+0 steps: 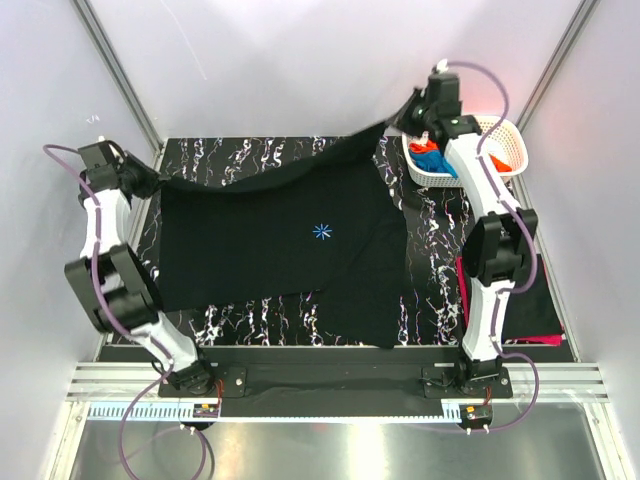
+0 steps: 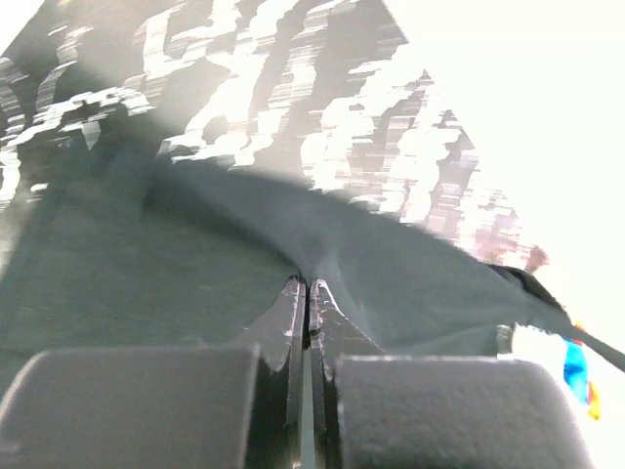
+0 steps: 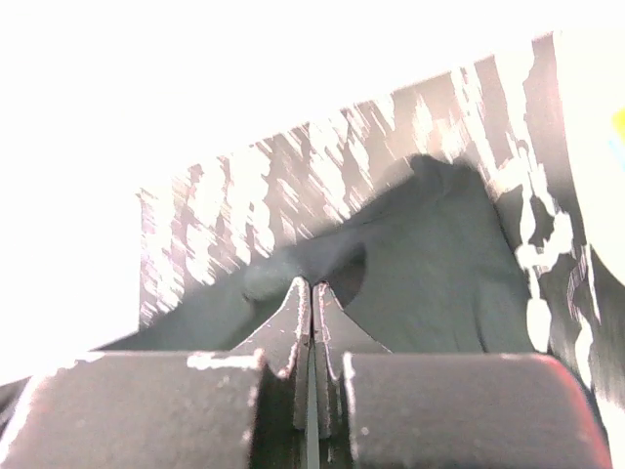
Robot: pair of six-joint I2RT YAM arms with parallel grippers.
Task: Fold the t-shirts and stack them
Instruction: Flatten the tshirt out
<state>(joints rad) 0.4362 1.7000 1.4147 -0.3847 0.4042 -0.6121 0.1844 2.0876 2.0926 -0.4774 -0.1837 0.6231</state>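
A large black t-shirt (image 1: 270, 240) with a small blue starburst mark (image 1: 322, 232) lies spread on the marbled black table (image 1: 250, 155). Its far edge hangs lifted between my two grippers. My left gripper (image 1: 157, 183) is shut on the far-left corner; in the left wrist view the jaws (image 2: 309, 285) pinch the dark cloth (image 2: 410, 274). The far-right corner, near the basket, is clamped in my shut right gripper (image 1: 394, 122); the right wrist view shows its tips (image 3: 312, 284) biting a fold of the same shirt (image 3: 430, 264).
A white lattice basket (image 1: 511, 131) at the back right holds orange (image 1: 424, 147) and blue (image 1: 432, 166) shirts. A folded black shirt (image 1: 540, 300) lies over a magenta one (image 1: 545, 340) at the table's right edge. White walls enclose the table.
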